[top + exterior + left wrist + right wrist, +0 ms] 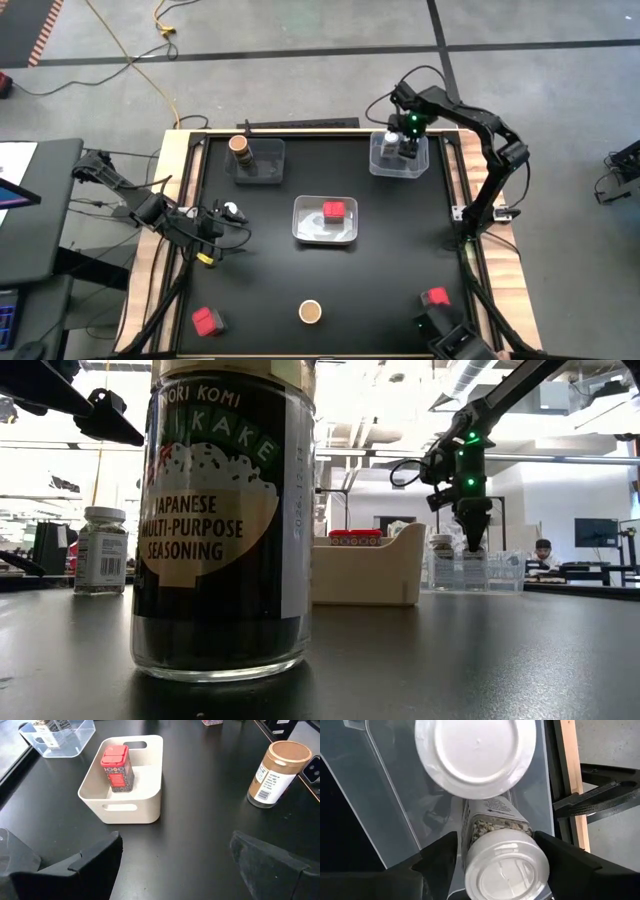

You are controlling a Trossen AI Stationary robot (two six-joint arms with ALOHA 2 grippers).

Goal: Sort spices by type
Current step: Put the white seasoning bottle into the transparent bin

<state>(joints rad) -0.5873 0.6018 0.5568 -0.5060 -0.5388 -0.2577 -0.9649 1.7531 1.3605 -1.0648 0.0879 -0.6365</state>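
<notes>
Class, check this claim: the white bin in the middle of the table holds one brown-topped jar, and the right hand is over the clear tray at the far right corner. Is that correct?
Not quite. The white bin holds one red blocky spice container, not a brown-topped jar; the left wrist view shows it plainly. The rest stands: the right hand is over the clear tray at the far right corner.

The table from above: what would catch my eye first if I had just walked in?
Probably the right gripper, lit green, poised over the clear tray at the far right, its jaws either side of a white-lidded jar beside another white-lidded jar. Next, the white bin at the table's middle with a single red spice container in it. The left gripper waits at the left side.
</notes>
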